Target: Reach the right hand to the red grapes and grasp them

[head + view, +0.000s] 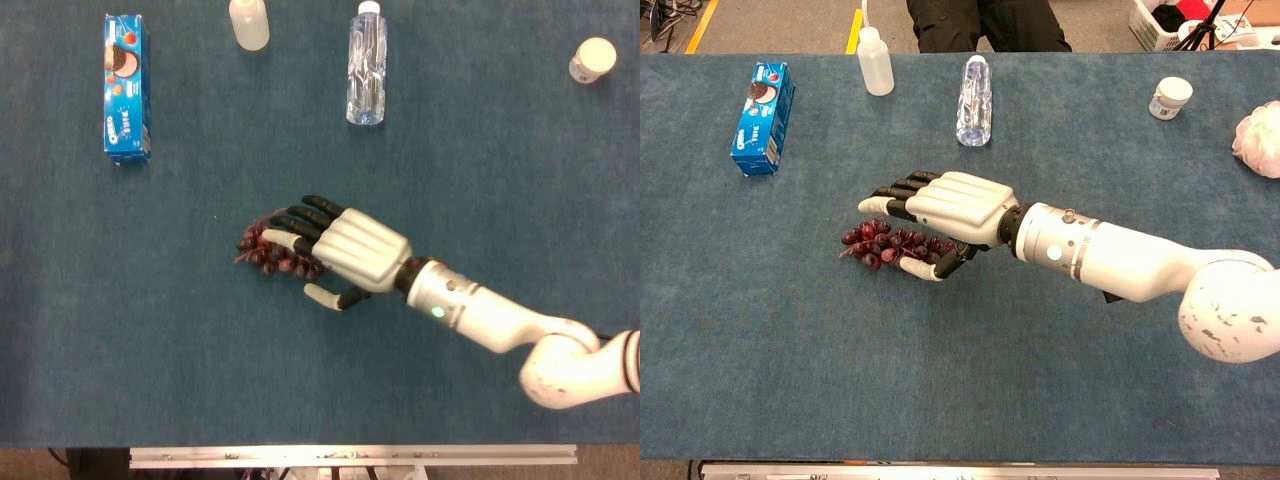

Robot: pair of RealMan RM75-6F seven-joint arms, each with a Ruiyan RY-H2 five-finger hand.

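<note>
Red grapes (268, 252) mid-table in head view, partly covered by right hand (345, 250). Fingers (300, 225) spread over the bunch's right part, thumb (325, 296) at its near side; not closed on it. Blue cookie box (126, 87) far left, white squeeze bottle (249, 23) and clear water bottle (366, 75) at far edge, small white jar (592, 59) far right.

Chest view: red grapes (872, 247) left of centre, right hand (950, 208) above them, fingers extended and apart, thumb (925, 267) just off near edge of bunch. Can't tell if fingers contact the grapes. Left hand not visible.
</note>
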